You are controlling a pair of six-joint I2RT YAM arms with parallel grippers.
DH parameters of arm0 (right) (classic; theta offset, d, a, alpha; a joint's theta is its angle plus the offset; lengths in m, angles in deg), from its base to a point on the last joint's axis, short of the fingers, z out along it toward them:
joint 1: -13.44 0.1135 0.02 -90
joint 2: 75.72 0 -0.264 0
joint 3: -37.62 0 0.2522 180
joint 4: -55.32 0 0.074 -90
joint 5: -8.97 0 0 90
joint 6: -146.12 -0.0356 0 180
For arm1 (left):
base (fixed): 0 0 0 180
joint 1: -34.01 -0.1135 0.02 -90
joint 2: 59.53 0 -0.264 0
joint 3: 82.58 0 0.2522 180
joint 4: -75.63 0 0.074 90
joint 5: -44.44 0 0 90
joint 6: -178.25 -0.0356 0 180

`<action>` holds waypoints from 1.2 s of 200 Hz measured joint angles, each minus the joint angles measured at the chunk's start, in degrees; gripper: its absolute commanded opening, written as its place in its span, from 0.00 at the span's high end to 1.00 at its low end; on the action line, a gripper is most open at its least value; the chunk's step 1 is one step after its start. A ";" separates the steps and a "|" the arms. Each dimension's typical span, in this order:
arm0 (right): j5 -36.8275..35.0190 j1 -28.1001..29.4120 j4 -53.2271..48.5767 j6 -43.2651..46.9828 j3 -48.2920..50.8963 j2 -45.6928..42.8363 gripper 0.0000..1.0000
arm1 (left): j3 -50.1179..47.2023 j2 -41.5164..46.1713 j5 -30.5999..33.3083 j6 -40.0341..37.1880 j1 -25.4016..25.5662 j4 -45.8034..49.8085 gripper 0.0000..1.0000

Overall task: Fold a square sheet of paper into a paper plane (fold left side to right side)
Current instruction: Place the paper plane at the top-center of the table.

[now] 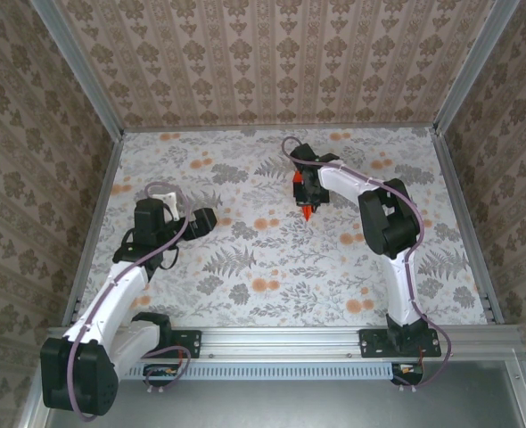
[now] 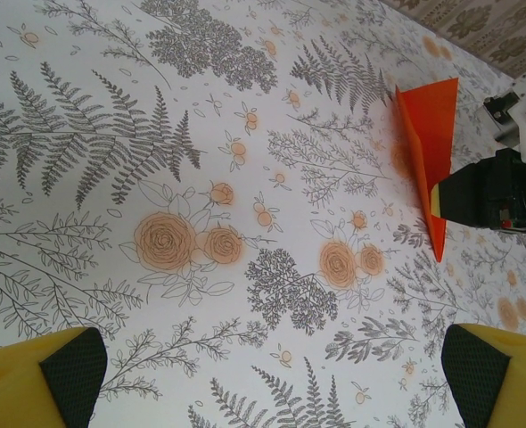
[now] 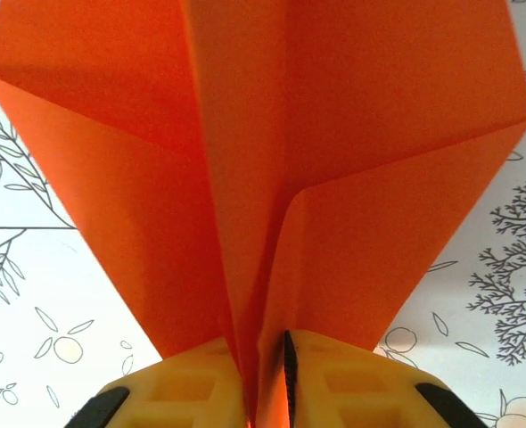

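- Top external view: the right gripper [image 1: 309, 192] sits at about 1 o'clock from the middle of the floral tabletop [image 1: 245, 259]. It is letting go of the paper plane [image 1: 306, 209], whose nose points toward 6 o'clock, at the arm bases.
- Right wrist view: the yellow fingers [image 3: 183, 392] stand narrow, opening around the plane's centre fold. Both wings [image 3: 406, 178] flare out on either side, toward 10 and 2 o'clock.
- Judgement: pinching the keel kept the layers stacked and let the wings spread free, as a finished dart should. The pinch is being released.
- Left wrist view: the plane [image 2: 428, 134] shows at 2 o'clock, a slim orange wedge with its tip down at 6 o'clock. Whether the tip touches the tabletop, cannot tell.
- Left gripper [image 1: 201, 218]: parked at 9 o'clock, well apart from the plane. Its jaws are spread wide and hold nothing, with the two pads [image 2: 71, 370] at opposite lower corners of its own view.
- Judgement: the left arm sits aside to leave room and the folding looks complete. What is left is likely drawing the right gripper away.
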 measured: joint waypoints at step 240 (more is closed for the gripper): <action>-2.56 2.10 -2.86 0.79 7.06 -16.15 0.52 | 7.10 -4.57 -2.32 -0.02 -1.42 1.53 0.00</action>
